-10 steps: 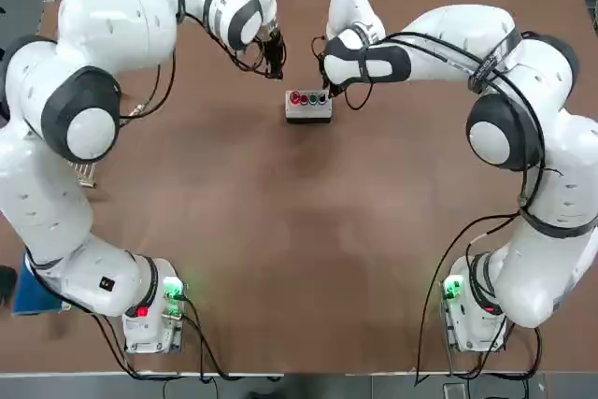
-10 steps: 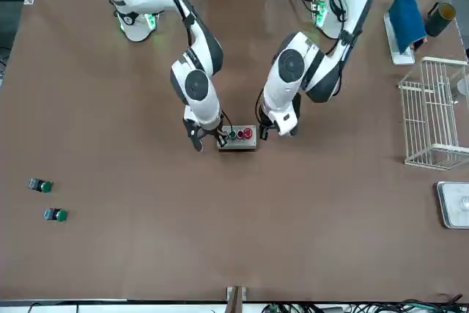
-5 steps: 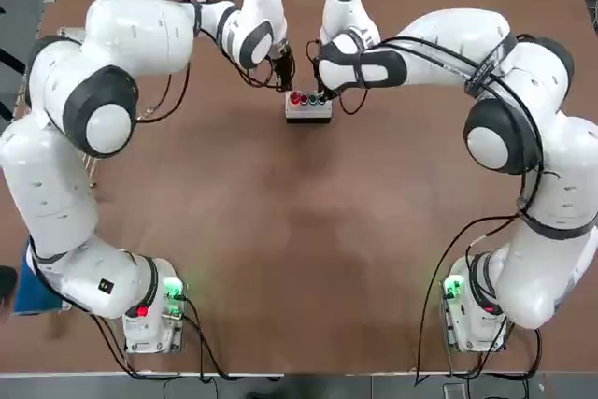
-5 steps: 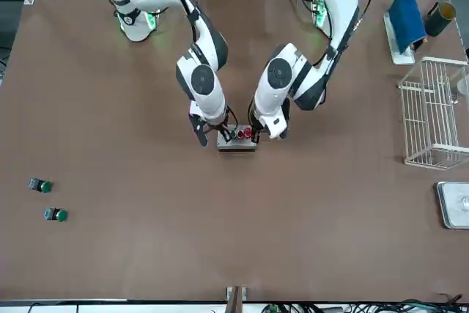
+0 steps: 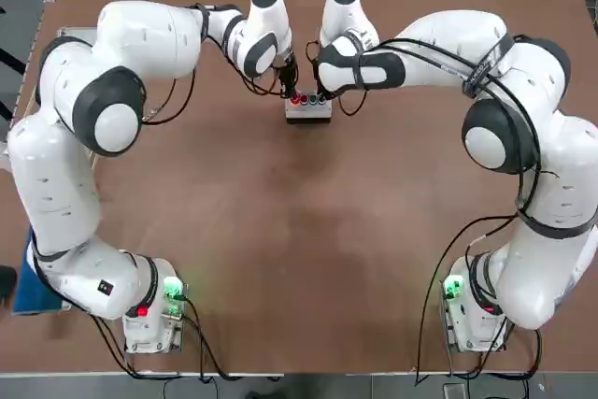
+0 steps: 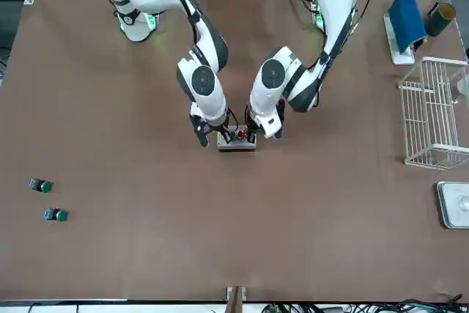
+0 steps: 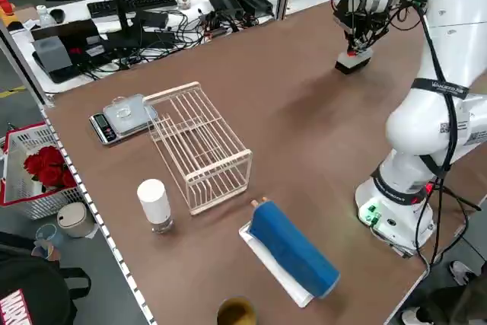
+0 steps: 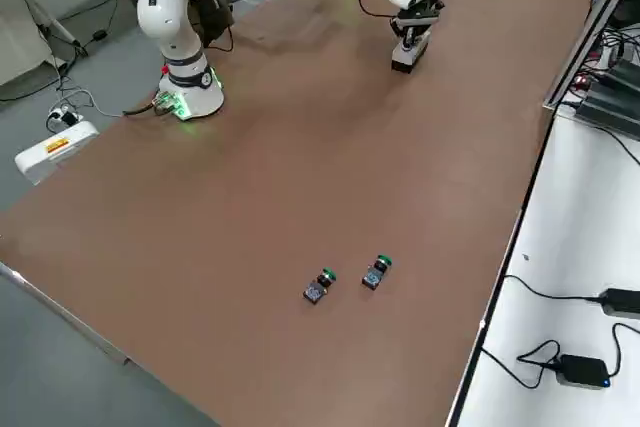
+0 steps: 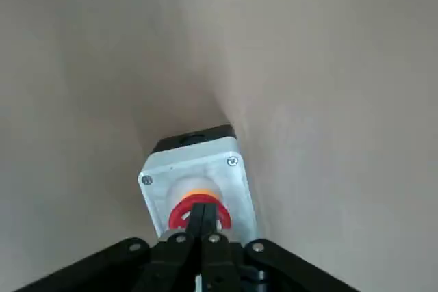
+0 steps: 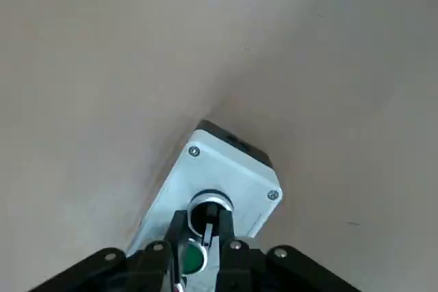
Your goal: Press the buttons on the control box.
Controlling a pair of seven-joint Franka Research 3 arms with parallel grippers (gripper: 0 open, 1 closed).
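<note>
**Both grippers at the control box**

Here, the control box [image 5: 308, 107] is seen on the far middle part of the table [image 5: 299, 231], with its row of buttons [image 5: 308, 98] on the top face. Both arms are stretched toward it from the two sides.

The left gripper [image 9: 200, 211] is placed over the left end of the box. Its fingers are pressed together with no gap, and their tips are set on the big red button [image 9: 179, 214]. Nothing is held between them.

The right gripper [image 10: 205, 227] is placed over the right end of the box. Its fingers are nearly closed, with only a narrow slit, and the tips are at the dark button [image 10: 209, 204]; the green button [image 10: 193, 258] is seen just beside them.

Two loose button pieces [image 6: 47, 200] are lying well apart from the box, and a wire rack [image 6: 434, 111] is standing at the left side of the table.
</note>
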